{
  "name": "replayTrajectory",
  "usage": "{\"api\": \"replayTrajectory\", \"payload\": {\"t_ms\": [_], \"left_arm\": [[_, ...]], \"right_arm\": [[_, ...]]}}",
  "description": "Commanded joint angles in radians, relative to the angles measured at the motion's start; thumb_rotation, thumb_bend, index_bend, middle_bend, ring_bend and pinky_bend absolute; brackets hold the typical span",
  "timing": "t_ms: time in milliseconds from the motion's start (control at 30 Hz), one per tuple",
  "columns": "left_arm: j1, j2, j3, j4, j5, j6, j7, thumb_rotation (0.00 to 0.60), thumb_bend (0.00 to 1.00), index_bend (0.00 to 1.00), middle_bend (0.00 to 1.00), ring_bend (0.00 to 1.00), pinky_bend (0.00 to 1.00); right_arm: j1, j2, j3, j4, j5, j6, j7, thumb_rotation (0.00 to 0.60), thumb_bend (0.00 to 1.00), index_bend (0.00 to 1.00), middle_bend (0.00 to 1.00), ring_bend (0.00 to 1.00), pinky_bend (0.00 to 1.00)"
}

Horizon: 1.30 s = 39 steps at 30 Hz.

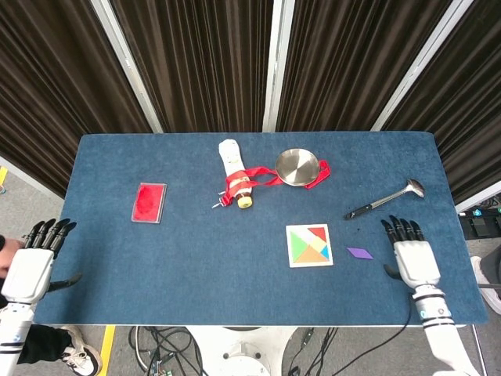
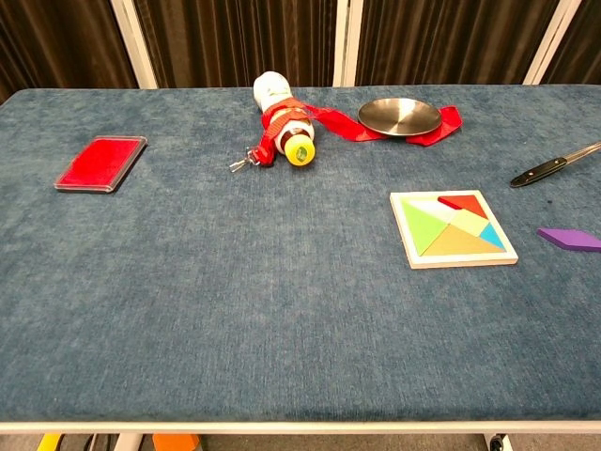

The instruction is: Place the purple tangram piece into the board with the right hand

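The purple tangram piece, a flat parallelogram, lies on the blue cloth just right of the tangram board. The board is a white-framed square holding several coloured pieces. My right hand hovers over the table a little right of the purple piece, fingers spread and empty. My left hand hangs off the table's front left corner, fingers apart, holding nothing. Neither hand shows in the chest view.
A ladle lies behind the purple piece. A steel dish on a red strap and a white bottle sit at the back centre. A red card lies to the left. The blue table edge runs near both hands.
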Motion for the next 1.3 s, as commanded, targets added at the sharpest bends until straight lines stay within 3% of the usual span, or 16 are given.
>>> {"api": "replayTrajectory", "payload": {"t_ms": [33,700,1300], "left_arm": [[0.000,-0.001,0.001,0.001,0.000,-0.001,0.000,0.600,0.05,0.13,0.08,0.00,0.04],[-0.001,-0.012,0.006,0.022,-0.005,-0.014,-0.011,0.600,0.05,0.12,0.08,0.00,0.04],[-0.002,-0.013,0.008,0.029,-0.005,-0.016,-0.021,0.600,0.05,0.13,0.08,0.00,0.04]], "right_arm": [[0.032,-0.023,0.009,0.023,0.024,-0.036,-0.023,0.600,0.14,0.03,0.00,0.00,0.00],[0.086,-0.087,-0.030,0.090,0.052,-0.097,-0.025,0.600,0.15,0.26,0.00,0.00,0.00],[0.115,-0.096,-0.041,0.082,0.062,-0.111,-0.026,0.600,0.16,0.37,0.00,0.00,0.00]]}}
